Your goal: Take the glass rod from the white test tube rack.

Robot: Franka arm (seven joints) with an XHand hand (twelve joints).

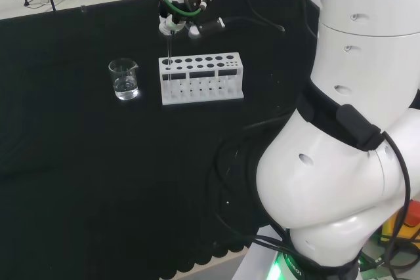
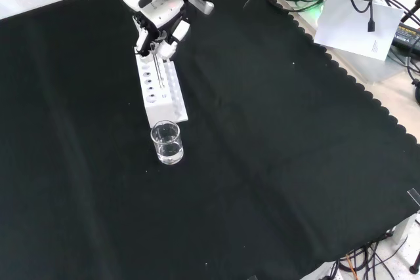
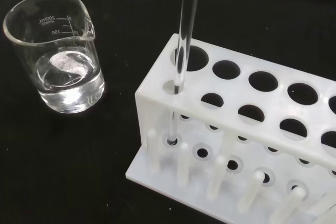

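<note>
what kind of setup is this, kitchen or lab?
Most likely a robotics lab bench set up for chemistry work. A white test tube rack holds a glass rod, a beaker with clear liquid stands beside it on black cloth, and loose cables lie at the bench edge.

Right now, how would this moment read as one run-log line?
hand: pinching glass rod top | glass rod: upright, still in end hole of white rack | beaker: holds clear liquid, beside rack | step: lift pending
</note>
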